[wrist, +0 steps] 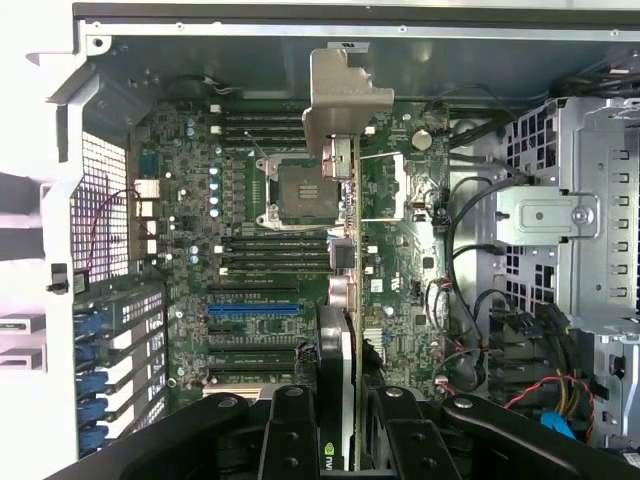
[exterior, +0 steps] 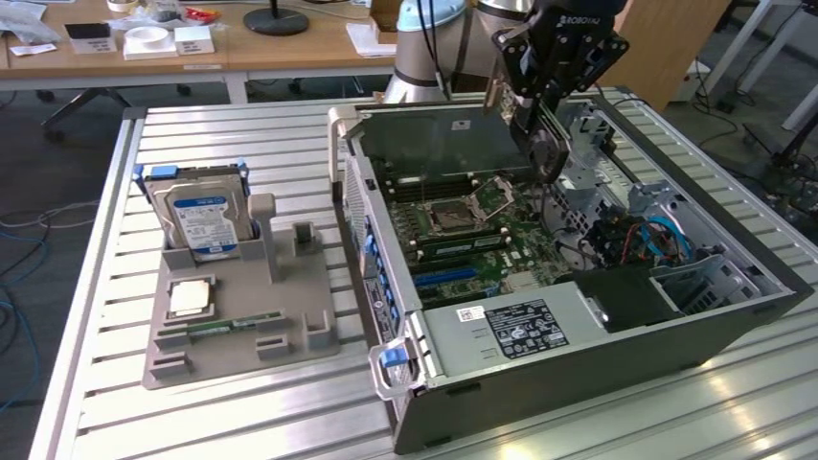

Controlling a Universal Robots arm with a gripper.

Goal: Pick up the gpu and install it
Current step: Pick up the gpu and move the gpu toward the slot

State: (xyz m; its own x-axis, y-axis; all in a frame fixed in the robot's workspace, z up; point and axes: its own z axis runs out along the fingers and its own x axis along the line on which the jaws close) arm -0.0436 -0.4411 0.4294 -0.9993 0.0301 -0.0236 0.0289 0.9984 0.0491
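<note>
The gpu is a thin dark card that hangs on edge above the open computer case, over the motherboard. My gripper is shut on its upper edge. In the wrist view the gpu shows edge-on, with its silvery bracket at the far end near the case's rear wall. My gripper clamps the near end of the card. Below it lie the motherboard, the processor socket and a blue expansion slot. The card is above the board, not seated in a slot.
A grey fixture tray at the exterior view's left carries a blue-labelled hard drive, a processor chip and a green memory stick. Inside the case are the power supply, a drive cage and cables.
</note>
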